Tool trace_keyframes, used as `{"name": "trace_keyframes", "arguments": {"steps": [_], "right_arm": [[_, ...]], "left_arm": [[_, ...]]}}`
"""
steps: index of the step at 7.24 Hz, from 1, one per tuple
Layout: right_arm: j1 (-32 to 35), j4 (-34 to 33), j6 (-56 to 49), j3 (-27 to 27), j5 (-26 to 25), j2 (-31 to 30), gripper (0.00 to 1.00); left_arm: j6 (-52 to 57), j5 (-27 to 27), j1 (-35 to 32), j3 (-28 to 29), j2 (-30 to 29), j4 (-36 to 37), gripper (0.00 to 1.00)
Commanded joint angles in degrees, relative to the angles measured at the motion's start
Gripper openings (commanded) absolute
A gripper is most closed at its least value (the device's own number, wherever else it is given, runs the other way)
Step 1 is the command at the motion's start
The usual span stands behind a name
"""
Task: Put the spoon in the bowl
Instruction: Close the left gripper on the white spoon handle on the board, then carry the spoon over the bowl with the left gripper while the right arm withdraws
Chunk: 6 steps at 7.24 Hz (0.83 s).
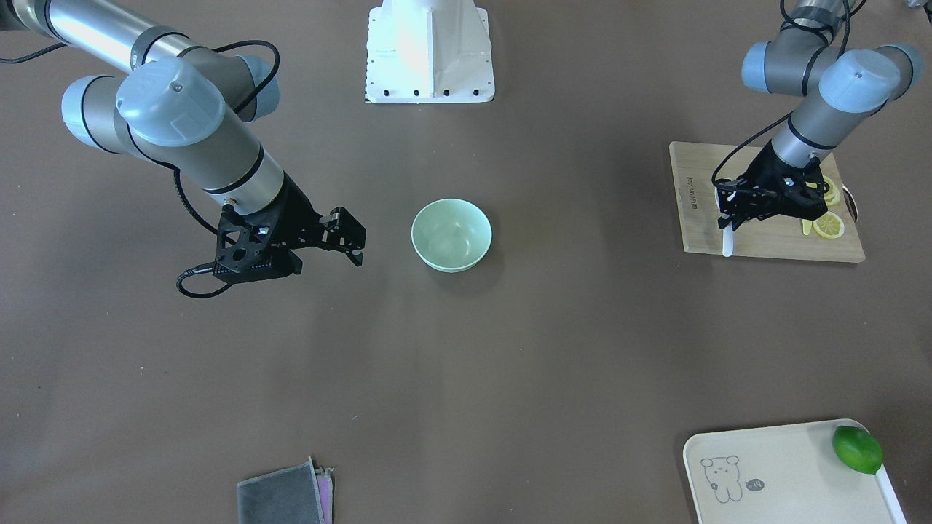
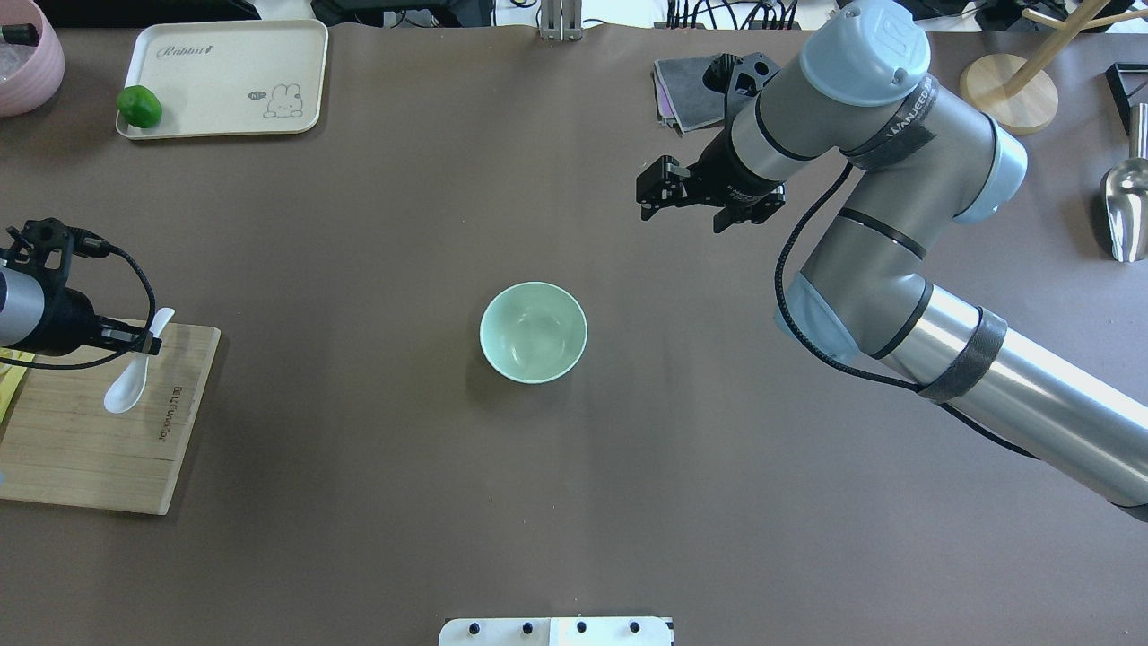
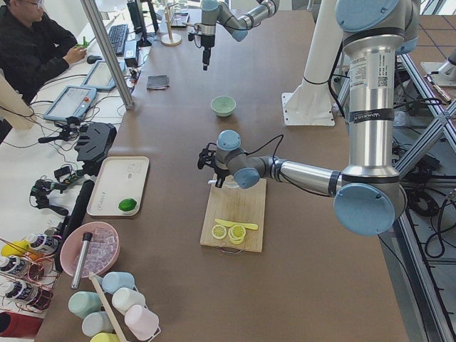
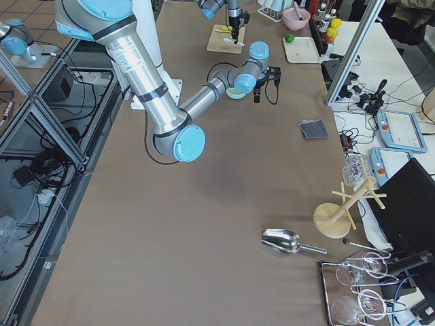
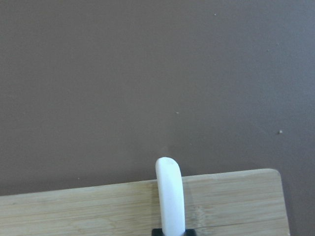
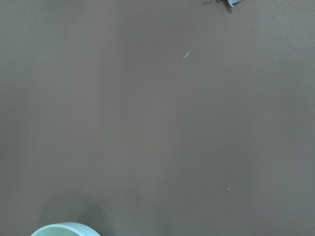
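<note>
My left gripper point(image 2: 134, 341) is clamped on the handle of the spoon point(image 2: 124, 390). It holds the spoon over the corner of the wooden cutting board point(image 2: 90, 449) that lies nearest the bowl. The scoop end points back toward my base and the handle tip points out past the board's edge. My left wrist camera shows that white handle sticking out from between my fingers, with bare brown table beyond it. I cannot tell whether the scoop touches the wood. A line of burnt-in lettering point(image 2: 170, 413) runs along the board's edge, but it is too small for me to read. Lemon slices point(image 1: 828, 225) lie on the other end of the board.

The bowl point(image 2: 533, 334) sits at the table's middle, upright, well apart from the spoon.

Beyond it, my right gripper point(image 2: 681, 220) hangs above bare table with its jaws spread and nothing between them. The printing on that arm's dark band is too skewed to make out.

Farthest off, a grey folded cloth point(image 2: 682, 99) lies near the table's far edge. In the far left corner is a cream tray point(image 2: 224, 54) with "Rabbit" in script and a small rabbit drawing. A lime point(image 2: 139, 106) rests at the tray's left end.
</note>
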Motion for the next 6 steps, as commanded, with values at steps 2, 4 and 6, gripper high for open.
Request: {"name": "trace_keyframes", "arguments": {"steps": [2, 4, 6], "right_arm": [[0.3, 0.0, -0.2, 0.0, 0.0, 0.0, 1.0], [1.6, 0.0, -1.3, 0.0, 0.9, -1.0, 1.0], [4.4, 0.1, -6.9, 0.7, 3.7, -3.9, 1.0]], "left_arm": [[-3.6, -2.9, -0.4, -2.2, -7.6, 1.1, 0.0], [-20.1, -2.6, 0.1, 1.0, -23.1, 2.9, 0.0], [-26.6, -2.0, 1.1, 4.1, -32.2, 3.2, 0.0]]}}
